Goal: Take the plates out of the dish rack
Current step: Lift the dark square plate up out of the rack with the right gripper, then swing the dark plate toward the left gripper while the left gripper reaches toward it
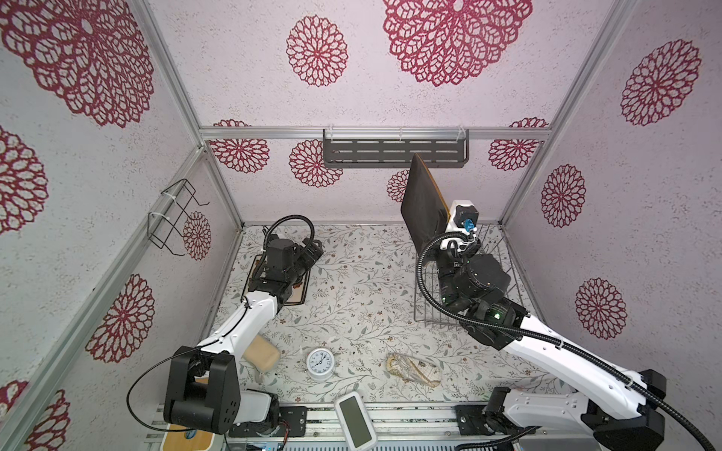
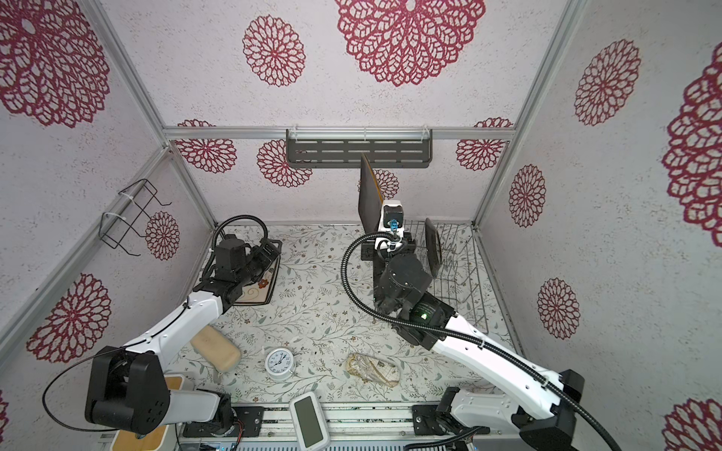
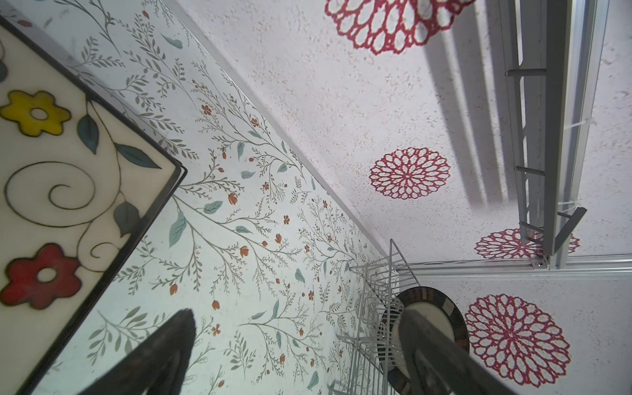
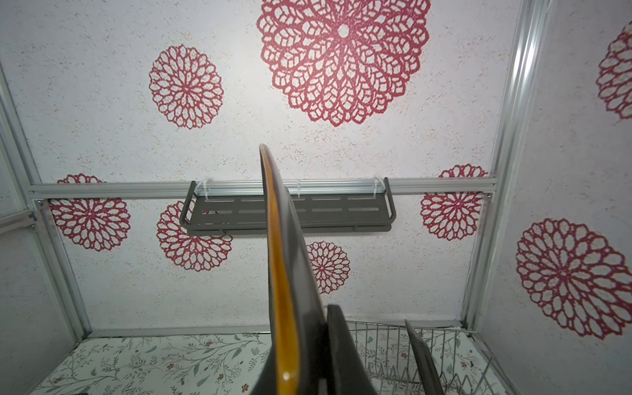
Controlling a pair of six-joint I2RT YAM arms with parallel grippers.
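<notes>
**Bystanders on the Table and Walls**

A small round white clock point(image 1: 320, 363) is seen near the front of the floral table cover point(image 1: 351, 273). In both top views a beige rounded block point(image 1: 265, 355) is laid to its left and a crumpled clear packet point(image 1: 415, 369) to its right, each apart from it. A white device with a dull green screen point(image 1: 354, 421) is placed on the front rail. A grey slotted shelf point(image 1: 394, 152) is mounted on the back wall, and a black wire holder point(image 1: 174, 218) is tied to the left frame
</notes>
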